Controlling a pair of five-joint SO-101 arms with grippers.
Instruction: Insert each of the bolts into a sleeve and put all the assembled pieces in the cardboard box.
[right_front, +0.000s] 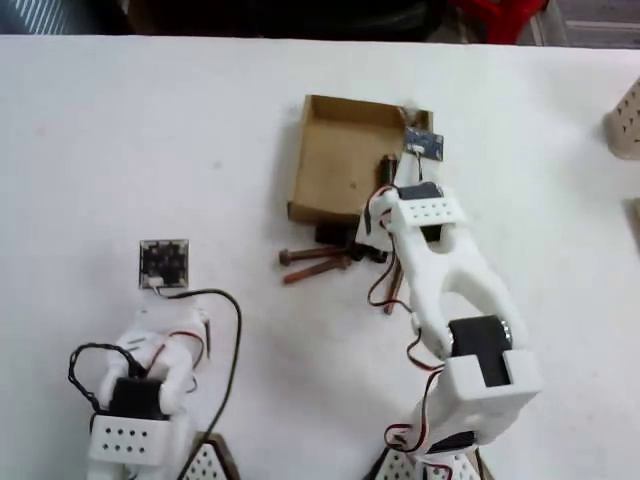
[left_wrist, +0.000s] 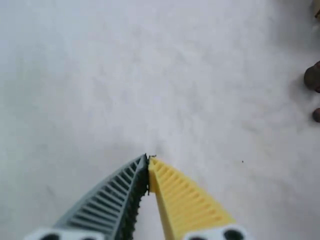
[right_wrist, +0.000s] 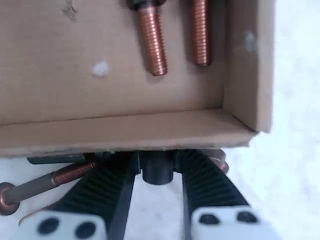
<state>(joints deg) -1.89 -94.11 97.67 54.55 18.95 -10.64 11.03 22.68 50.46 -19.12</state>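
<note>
Two copper threaded bolts (right_wrist: 151, 42) lie in the cardboard box (right_wrist: 125, 131), their far ends cut off at the edge. Loose bolts (right_front: 315, 262) rest on the white table (right_front: 150, 130) beside its near wall, partly hidden by the right arm. The right gripper (right_wrist: 157, 160) pinches a short dark sleeve (right_wrist: 157, 172) between ribbed black fingers just outside that wall, while the left gripper (left_wrist: 148, 161), ribbed grey and yellow, has its tips pressed together over the table.
</note>
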